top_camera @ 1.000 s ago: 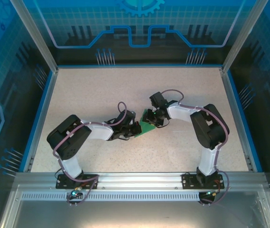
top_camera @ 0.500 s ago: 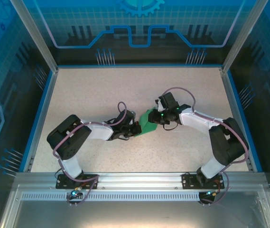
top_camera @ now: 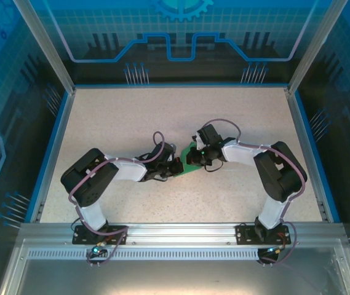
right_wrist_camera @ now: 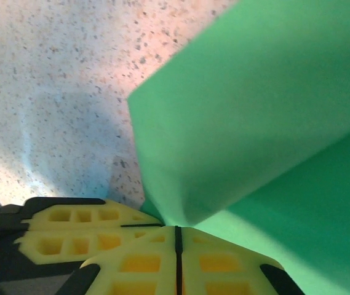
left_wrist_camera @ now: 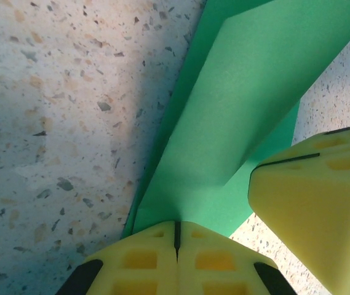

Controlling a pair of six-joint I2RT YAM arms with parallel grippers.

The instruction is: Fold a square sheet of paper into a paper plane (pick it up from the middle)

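Observation:
The square sheet of paper (top_camera: 190, 162) is bright green and lies bent and folded over in the middle of the table, between the two grippers. My left gripper (top_camera: 176, 166) is shut on its near-left edge; in the left wrist view the yellow jaws (left_wrist_camera: 176, 228) meet on the green paper (left_wrist_camera: 248, 92), which rises away in two layers. My right gripper (top_camera: 197, 153) is shut just above the paper; in the right wrist view its jaws (right_wrist_camera: 177, 233) are in front of a curled green flap (right_wrist_camera: 254, 110). The two grippers are almost touching.
The speckled tabletop (top_camera: 131, 117) is bounded by a blue rim (top_camera: 51, 147) and transparent walls. The right gripper's yellow finger (left_wrist_camera: 313, 203) crowds the left wrist view, and the left gripper's fingers (right_wrist_camera: 70, 227) sit just left of the right jaws.
The right gripper has closed. The right arm's elbow swung out to the right and came back in. The left arm and its grip have not moved.

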